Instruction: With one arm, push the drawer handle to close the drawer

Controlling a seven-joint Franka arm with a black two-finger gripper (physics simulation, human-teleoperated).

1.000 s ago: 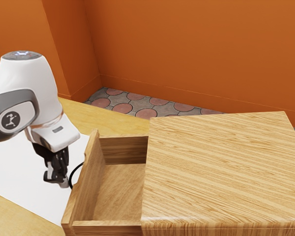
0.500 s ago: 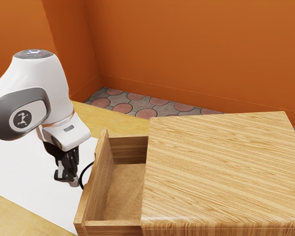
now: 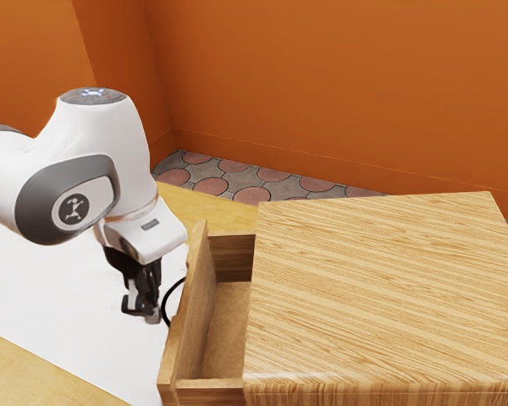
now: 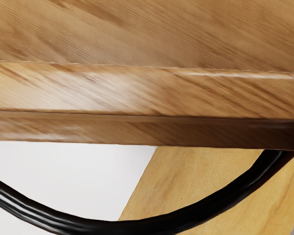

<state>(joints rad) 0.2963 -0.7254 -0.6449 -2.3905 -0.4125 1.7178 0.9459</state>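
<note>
My gripper (image 3: 146, 306) is low on the outer side of the drawer, close beside its black curved handle (image 3: 167, 299); whether it is open or shut cannot be made out, nor whether it touches the handle. The wooden drawer (image 3: 191, 309) stands partly out of the cabinet (image 3: 381, 288), with a narrow strip of its inside visible. In the wrist view the handle (image 4: 122, 227) bows outward from the drawer front (image 4: 137, 129) as a thick black arc.
A white sheet (image 3: 51, 313) lies on the yellow wooden table (image 3: 190, 211) under the arm. Behind the table are a patterned tile floor (image 3: 237, 179) and orange walls (image 3: 322, 93).
My gripper has moved toward the exterior view's right. Over the same time the drawer and handle have slid the same way, toward the cabinet, and the opening has narrowed.
</note>
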